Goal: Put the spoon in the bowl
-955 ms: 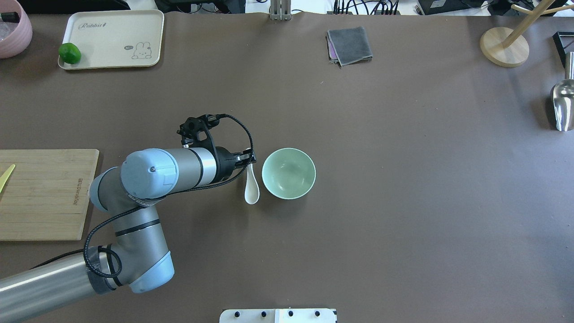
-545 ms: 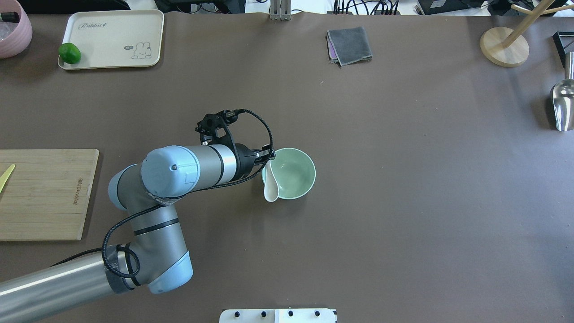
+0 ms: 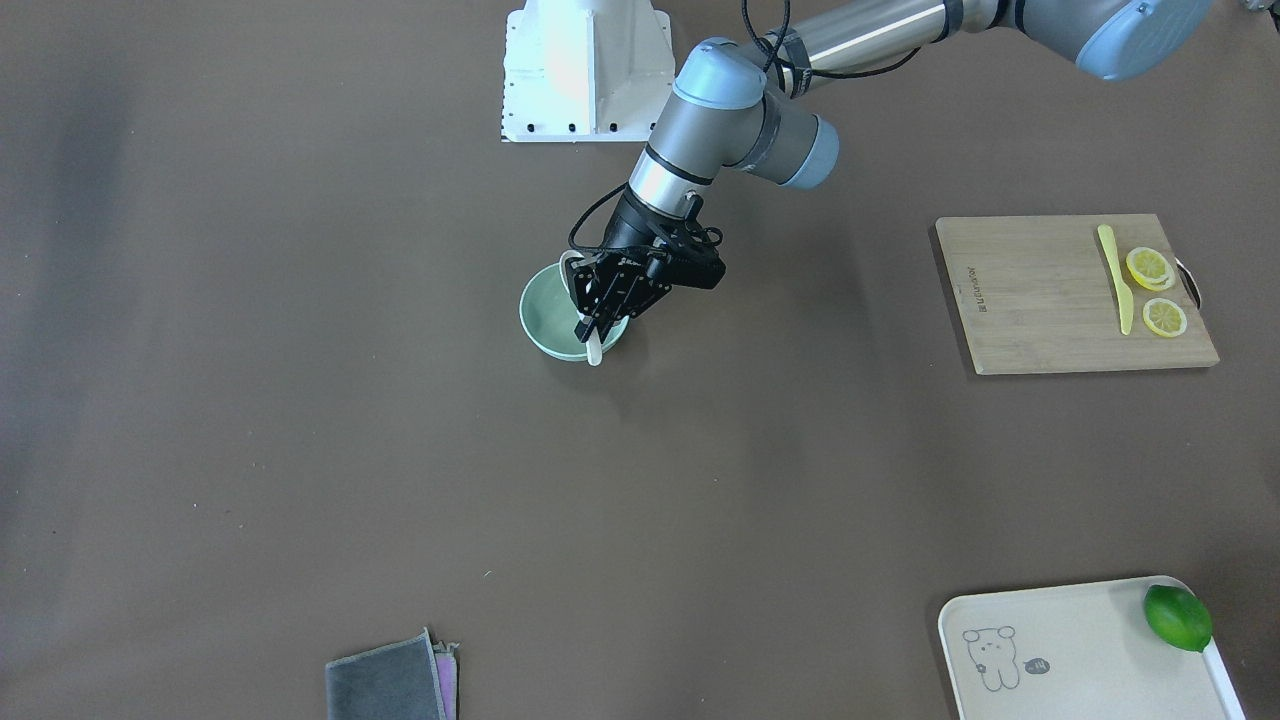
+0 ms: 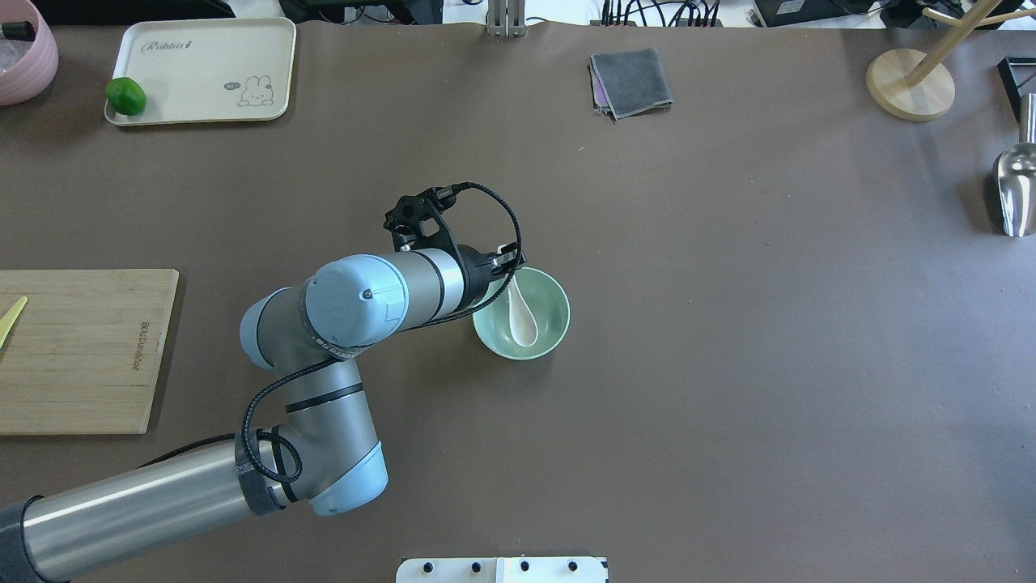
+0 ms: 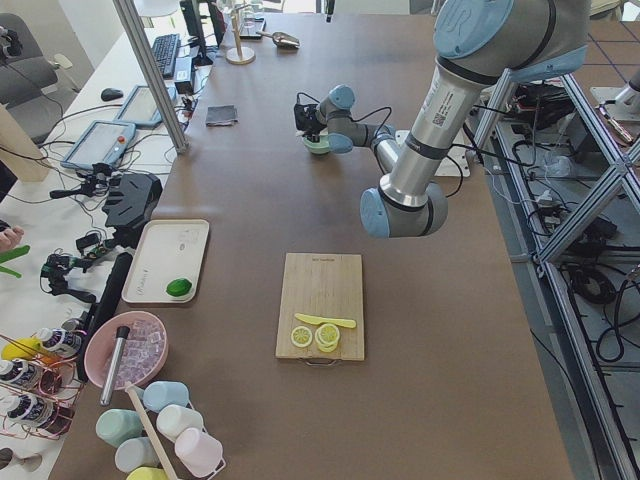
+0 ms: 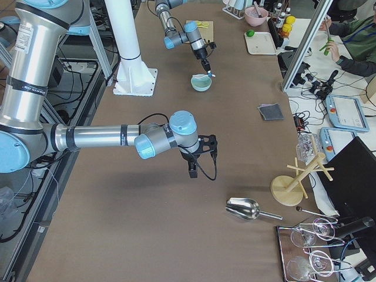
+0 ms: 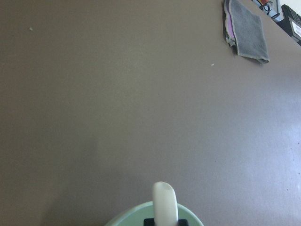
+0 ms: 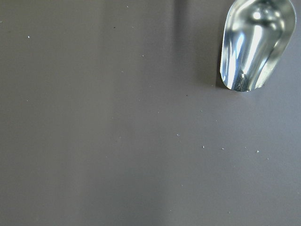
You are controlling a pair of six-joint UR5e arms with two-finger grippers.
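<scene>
The pale mint-green bowl [image 4: 552, 314] stands mid-table. My left gripper [image 4: 508, 267] is over the bowl's far-left rim, shut on the handle of the white spoon [image 4: 522, 321]. The spoon hangs tilted with its scoop over the inside of the bowl. In the front-facing view the gripper [image 3: 590, 330] holds the spoon [image 3: 594, 352] at the bowl [image 3: 543, 312]. The left wrist view shows the spoon's handle end [image 7: 163, 200] above the bowl's rim [image 7: 127, 216]. My right gripper [image 6: 192, 170] shows only in the exterior right view and at the top edge of the left view, above bare table; I cannot tell if it is open or shut.
A bamboo cutting board [image 4: 81, 348] with a yellow knife [image 4: 10, 320] lies at the left. A tray [image 4: 202, 69] with a lime [image 4: 125, 95] and a grey cloth [image 4: 631, 81] are at the back. A metal scoop [image 4: 1016, 186] and a wooden stand [image 4: 910, 85] are at the right.
My left arm has carried the spoon to the right, from beside the bowl's left side, over the rim, to above the bowl's inside.
</scene>
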